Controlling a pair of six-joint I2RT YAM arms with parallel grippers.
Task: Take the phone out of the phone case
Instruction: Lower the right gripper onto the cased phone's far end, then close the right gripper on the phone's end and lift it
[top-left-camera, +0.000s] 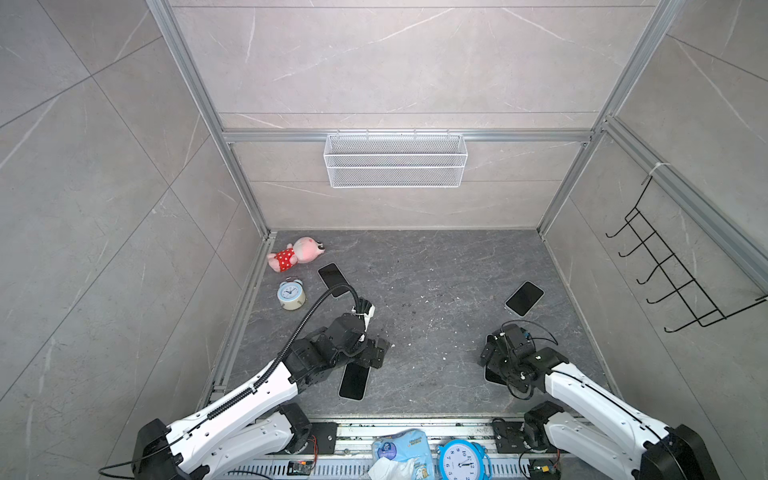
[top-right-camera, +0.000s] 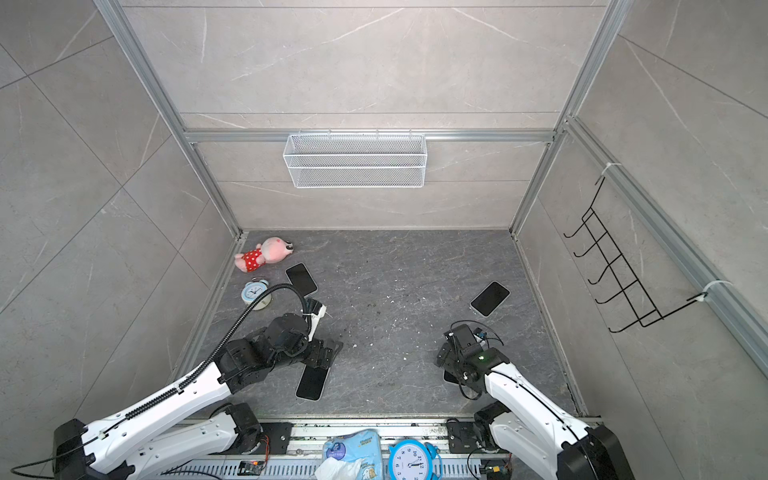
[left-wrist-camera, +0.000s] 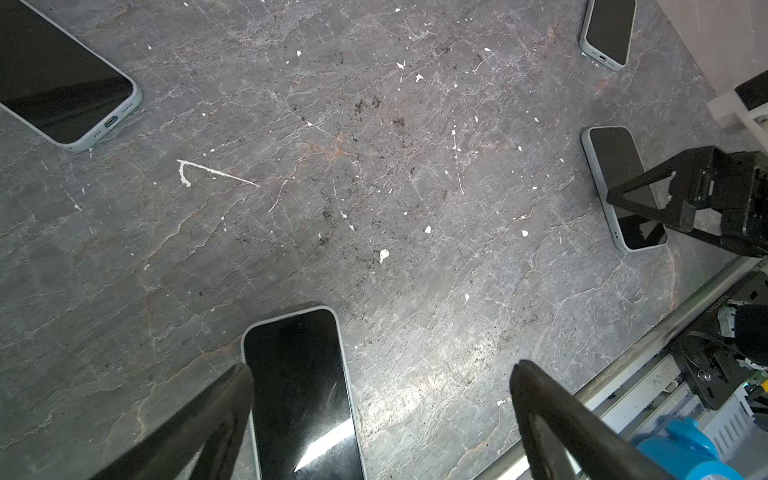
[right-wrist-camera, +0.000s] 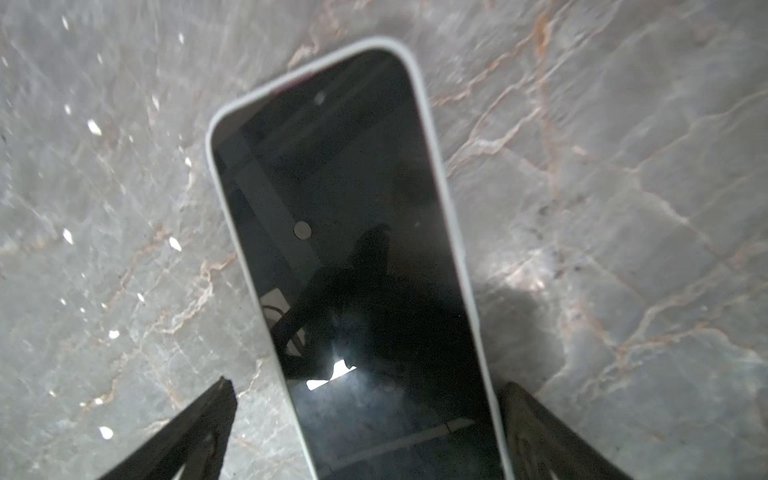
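— Right gripper (right-wrist-camera: 365, 382) hung with its fingers spread wide, empty, one on each side of the phone (right-wrist-camera: 332, 208). Where did that phone lie?

— Flat, screen up, seated in its pale phone case (right-wrist-camera: 446, 183), on the dark tabletop (top-left-camera: 436, 291) near the front right corner. From above, the arm hid most of it.

— And its heading?

— Its long axis ran out between the fingers, a little skewed, roughly from front rail toward back wall. Which end carried the port I couldn't tell.

— How to do this step well?

— I'd judge: square up with that axis, descend evenly, and pinch the case's long edges rather than the glass.

— And the left gripper (left-wrist-camera: 382, 365)?

— Equally splayed, holding nothing, its fingers well above a second phone (left-wrist-camera: 299, 395). Farther back lay a third phone (top-left-camera: 333, 279) near an alarm clock (top-left-camera: 291, 294), and a fourth phone (top-left-camera: 524, 298).
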